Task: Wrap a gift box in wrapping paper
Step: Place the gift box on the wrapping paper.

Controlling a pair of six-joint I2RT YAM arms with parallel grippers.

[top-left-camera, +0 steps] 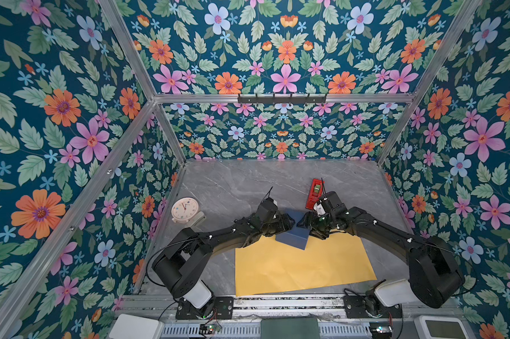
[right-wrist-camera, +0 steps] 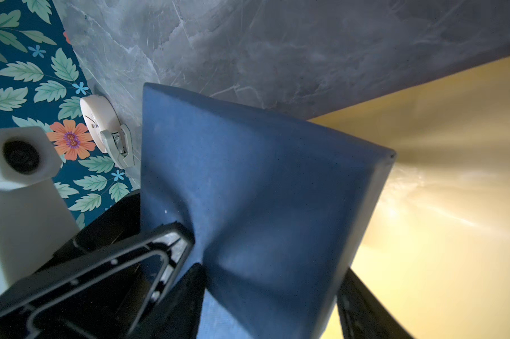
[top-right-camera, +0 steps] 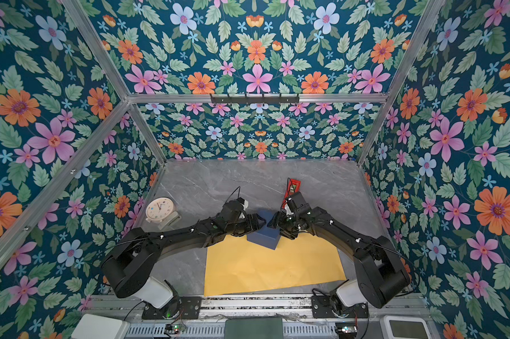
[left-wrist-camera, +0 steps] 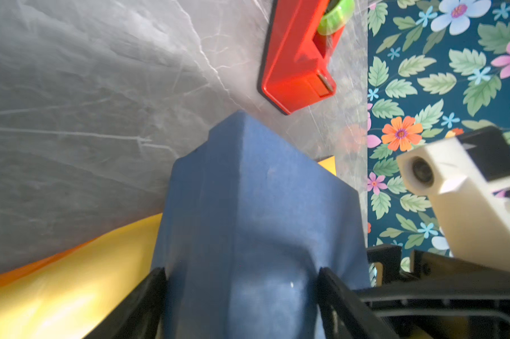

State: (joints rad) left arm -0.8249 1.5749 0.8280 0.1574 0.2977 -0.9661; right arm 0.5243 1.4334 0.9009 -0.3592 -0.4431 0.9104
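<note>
Gift box (top-left-camera: 293,234) tilted over far edge of wrapping paper (top-left-camera: 300,264); left jaws and right jaws pinch its opposite sides. We judge: carry it to paper centre.

I see the navy gift box (top-left-camera: 292,237) turned askew over the far edge of the flat, matte yellow wrapping paper (top-left-camera: 300,267).

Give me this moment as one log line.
left gripper: shut on box | right gripper: shut on box | box: tilted, over far edge of paper
</note>
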